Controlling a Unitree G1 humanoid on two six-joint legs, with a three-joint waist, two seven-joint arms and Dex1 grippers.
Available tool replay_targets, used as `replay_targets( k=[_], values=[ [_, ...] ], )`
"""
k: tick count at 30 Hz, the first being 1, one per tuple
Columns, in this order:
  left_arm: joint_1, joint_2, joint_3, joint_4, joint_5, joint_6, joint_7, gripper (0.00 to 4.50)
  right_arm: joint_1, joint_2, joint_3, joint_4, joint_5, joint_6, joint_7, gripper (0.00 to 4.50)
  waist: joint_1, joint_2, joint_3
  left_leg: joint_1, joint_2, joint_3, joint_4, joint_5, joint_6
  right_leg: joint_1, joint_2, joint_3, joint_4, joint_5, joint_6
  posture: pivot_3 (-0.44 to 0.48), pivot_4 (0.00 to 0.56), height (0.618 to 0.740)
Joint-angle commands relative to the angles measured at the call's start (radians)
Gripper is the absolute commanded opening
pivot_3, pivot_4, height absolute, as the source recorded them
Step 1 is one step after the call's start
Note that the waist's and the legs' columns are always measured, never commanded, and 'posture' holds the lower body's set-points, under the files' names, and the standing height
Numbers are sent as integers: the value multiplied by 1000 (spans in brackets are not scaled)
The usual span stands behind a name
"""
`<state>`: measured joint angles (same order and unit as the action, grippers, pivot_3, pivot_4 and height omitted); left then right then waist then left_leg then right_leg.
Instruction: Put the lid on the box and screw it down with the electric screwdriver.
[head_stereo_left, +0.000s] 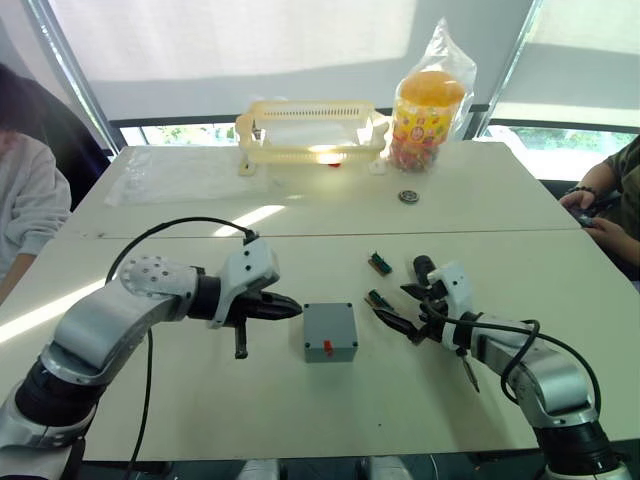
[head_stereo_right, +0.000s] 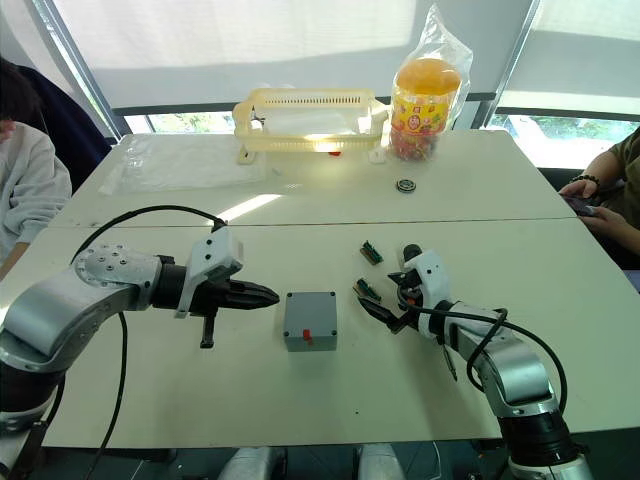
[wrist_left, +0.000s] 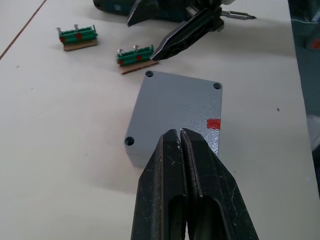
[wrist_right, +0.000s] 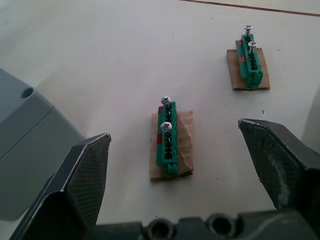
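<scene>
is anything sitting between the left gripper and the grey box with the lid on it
Nothing visible. The left gripper, fingers shut, points at the small grey plastic box, whose flat grey lid is already on. Only bare white table lies between them. The green screw holders lie on the box's far side.

Office-like room: white tables (head_stereo_left: 500, 215), blinded windows (head_stereo_left: 230, 45), seated people (head_stereo_left: 30, 200).

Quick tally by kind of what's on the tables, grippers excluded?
Grey box with lid on: 1
Green screw holders: 2
Yellow basket: 1
Candy jar in bag: 1
Small round dark object: 1
Clear plastic sheet: 1
Electric screwdriver: 1
Total: 8
</scene>
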<state>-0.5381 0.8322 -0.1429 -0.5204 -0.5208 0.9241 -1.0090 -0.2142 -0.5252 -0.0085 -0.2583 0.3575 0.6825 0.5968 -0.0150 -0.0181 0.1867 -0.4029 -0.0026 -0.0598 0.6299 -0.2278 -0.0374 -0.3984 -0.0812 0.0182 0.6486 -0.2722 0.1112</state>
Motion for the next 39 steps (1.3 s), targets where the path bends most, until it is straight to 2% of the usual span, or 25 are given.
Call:
replay_targets(
  k=[1, 3, 4, 15, 18, 20, 27, 39],
  values=[
    [-13, 8, 6, -21, -2, -20, 6, 0, -26, 13, -5, 1, -8, -31, -9, 3261, 0, 0, 0, 0, 0, 0, 0, 0, 0, 0, 0, 0, 0, 0, 0, 0, 150, 740],
    [-13, 8, 3, -19, -2, -24, 8, 0, -28, 17, 0, 9, -11, -38, -11, 2108, 0, 0, 0, 0, 0, 0, 0, 0, 0, 0, 0, 0, 0, 0, 0, 0, 150, 740],
    [-13, 8, 0, -17, 2, -29, 8, 0, -30, 20, 4, 13, -13, -41, -12, 1708, 0, 0, 0, 0, 0, 0, 0, 0, 0, 0, 0, 0, 0, 0, 0, 0, 150, 740],
    [-4, 9, -20, -12, 18, -55, 18, 0, -46, 36, 23, 50, -37, -65, -6, 1708, 0, 0, 0, 0, 0, 0, 0, 0, 0, 0, 0, 0, 0, 0, 0, 0, 150, 740],
    [-3, 9, -23, -11, 19, -56, 22, 0, -47, 37, 25, 54, -38, -70, -4, 917, 0, 0, 0, 0, 0, 0, 0, 0, 0, 0, 0, 0, 0, 0, 0, 0, 150, 740],
    [-3, 8, -25, -12, 19, -55, 24, 0, -46, 38, 28, 53, -39, -72, -4, 32, 0, 0, 0, 0, 0, 0, 0, 0, 0, 0, 0, 0, 0, 0, 0, 0, 150, 740],
    [-4, 7, -31, -8, 24, -57, 24, 0, -35, 36, 24, 31, -34, -68, -4, 32, 0, 0, 0, 0, 0, 0, 0, 0, 0, 0, 0, 0, 0, 0, 0, 0, 150, 740],
    [11, 19, -25, 7, 35, -85, 5, 0, -56, 18, -56, -100, 3, -41, -38, 32, 0, 0, 0, 0, 0, 0, 0, 0, 0, 0, 0, 0, 0, 0, 0, 0, 150, 740]
  ],
)
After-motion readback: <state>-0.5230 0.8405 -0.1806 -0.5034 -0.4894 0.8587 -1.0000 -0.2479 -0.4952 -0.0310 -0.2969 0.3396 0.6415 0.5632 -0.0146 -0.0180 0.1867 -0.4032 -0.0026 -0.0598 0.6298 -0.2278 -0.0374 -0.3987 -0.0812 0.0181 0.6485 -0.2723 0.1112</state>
